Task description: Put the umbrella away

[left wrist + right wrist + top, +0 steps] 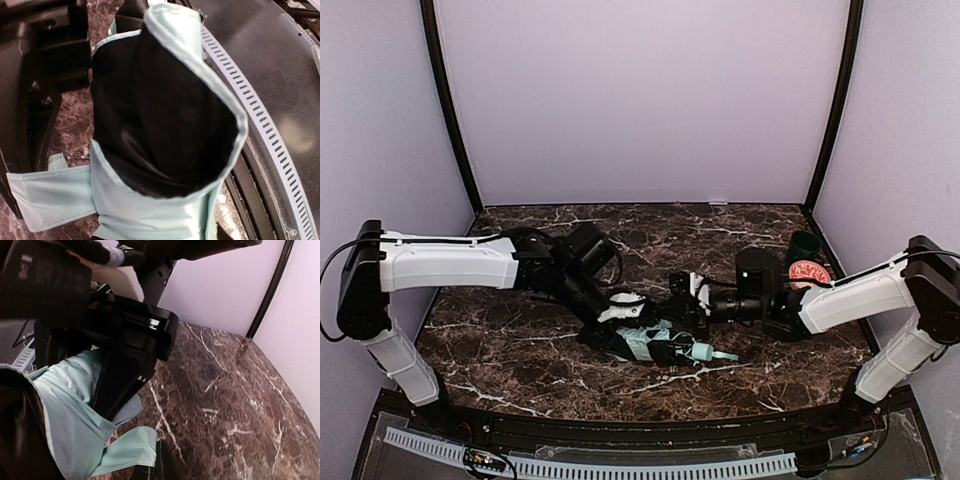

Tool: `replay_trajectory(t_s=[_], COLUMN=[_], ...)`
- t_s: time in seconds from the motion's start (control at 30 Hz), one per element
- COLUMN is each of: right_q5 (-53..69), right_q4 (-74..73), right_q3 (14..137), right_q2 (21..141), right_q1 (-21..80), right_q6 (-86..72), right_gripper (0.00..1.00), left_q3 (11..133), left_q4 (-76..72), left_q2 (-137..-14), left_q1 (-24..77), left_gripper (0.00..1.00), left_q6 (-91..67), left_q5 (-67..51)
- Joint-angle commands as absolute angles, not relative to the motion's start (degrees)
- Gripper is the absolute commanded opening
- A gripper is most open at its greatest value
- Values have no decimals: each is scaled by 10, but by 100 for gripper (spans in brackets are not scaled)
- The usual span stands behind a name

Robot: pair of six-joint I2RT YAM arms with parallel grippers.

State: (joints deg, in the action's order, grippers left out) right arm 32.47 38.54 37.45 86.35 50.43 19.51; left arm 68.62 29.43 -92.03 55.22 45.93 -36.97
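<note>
A dark marble surface (740, 235) veined in white sits inside pale lilac walls (640, 100) with black corner posts (450, 110). The umbrella (642, 343) lies on it, near the front edge. The left pincer (620, 312) sits on the umbrella's left end and the right pincer (688, 300) at its right; whether either is clenched cannot be told. A cup (807, 244) and bowl (807, 272) stand well right of the umbrella.

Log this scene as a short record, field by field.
surface: dark brown marble table
umbrella: compact mint-green folding umbrella, lying mid-table, canopy loose, black underside showing
left end effector: at the umbrella, grip unclear
right end effector: at the umbrella, grip unclear
right side: dark green cup, orange-and-white patterned bowl
</note>
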Motion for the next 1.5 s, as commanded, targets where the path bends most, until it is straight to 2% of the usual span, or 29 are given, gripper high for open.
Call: replay_trajectory(t_s=[0.0,0.1,0.23,0.47,0.63,0.9,1.03,1.27,1.47], right_q5=[167,132,113,111,112,125,134,156,197], right_q4=[597,677,706,780,786,807,798,786,754], right_q3=[345,310,296,279,283,276,273,261,244], right_q2=[870,906,951,999,1024,1052,1057,1061,1049], right_q1=[515,518,535,550,573,576,576,574,559], right_q6=[187,162,162,127,127,135,148,156,158], right_gripper=[0,0,0,0,0,0,0,0,0], left_q3=[680,713,727,696,666,629,602,563,538], left_q4=[432,441,415,312,238,140,83,-22,-56], left_q2=[-1029,-1085,-1123,-1157,-1161,-1155,-1141,-1129,-1114], left_q1=[575,575,569,555,541,537,534,525,518], left_gripper=[0,0,0,0,4,43,52,57,58], left_q6=[458,444,428,363,311,249,226,172,161], left_q5=[-348,-315,-314,-275,-237,-206,-210,-200,-177])
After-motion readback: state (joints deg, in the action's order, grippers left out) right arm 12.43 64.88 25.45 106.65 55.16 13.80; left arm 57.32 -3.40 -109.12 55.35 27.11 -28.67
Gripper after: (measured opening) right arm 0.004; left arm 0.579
